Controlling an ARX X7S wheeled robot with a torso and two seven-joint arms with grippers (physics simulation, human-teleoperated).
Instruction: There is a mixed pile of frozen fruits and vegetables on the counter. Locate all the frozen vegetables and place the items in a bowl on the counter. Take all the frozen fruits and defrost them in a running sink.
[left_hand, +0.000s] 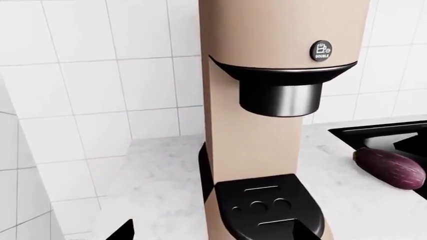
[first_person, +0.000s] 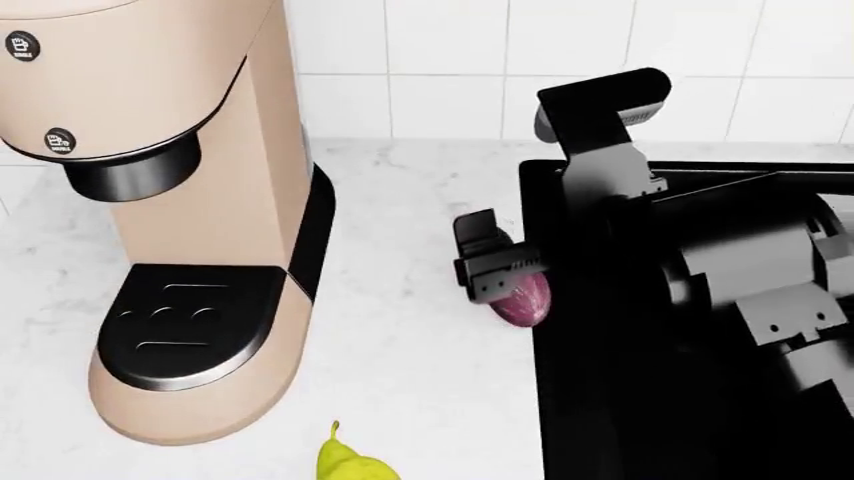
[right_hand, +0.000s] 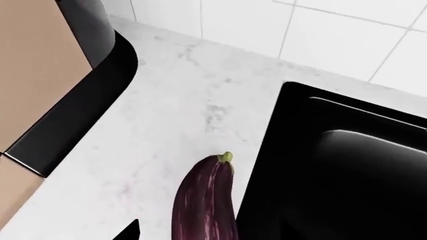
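A long glossy purple eggplant (right_hand: 207, 200) with pale streaks and a small green stem is lying on the white, faintly grey-veined marble-look counter (right_hand: 180, 115), right along the edge of the large matte black sink (right_hand: 347, 175). In the head view, the black right gripper (first_person: 501, 280) is hanging directly over the eggplant (first_person: 523, 298), covering most of it, so only one rounded purple end is showing below the fingers (first_person: 505, 270). Whether the jaws are pinching the eggplant or standing spread around it cannot be told from these views. The right arm is reaching in from above the sink basin (first_person: 667, 400).

A tall tan coffee machine (first_person: 174, 200) with a black drip tray is standing on the counter (first_person: 400, 350) to the left of the eggplant, well apart from it. A small yellow-green pear (first_person: 350, 462) with a stem is lying near the machine's base, at the bottom edge of the head view.

The left wrist camera is facing the coffee machine (left_hand: 267, 125) closely, with the eggplant (left_hand: 390, 167) showing beside the sink rim (left_hand: 373, 130). Only dark fingertips of the left gripper (left_hand: 213, 232) are showing, so its jaw state cannot be told.
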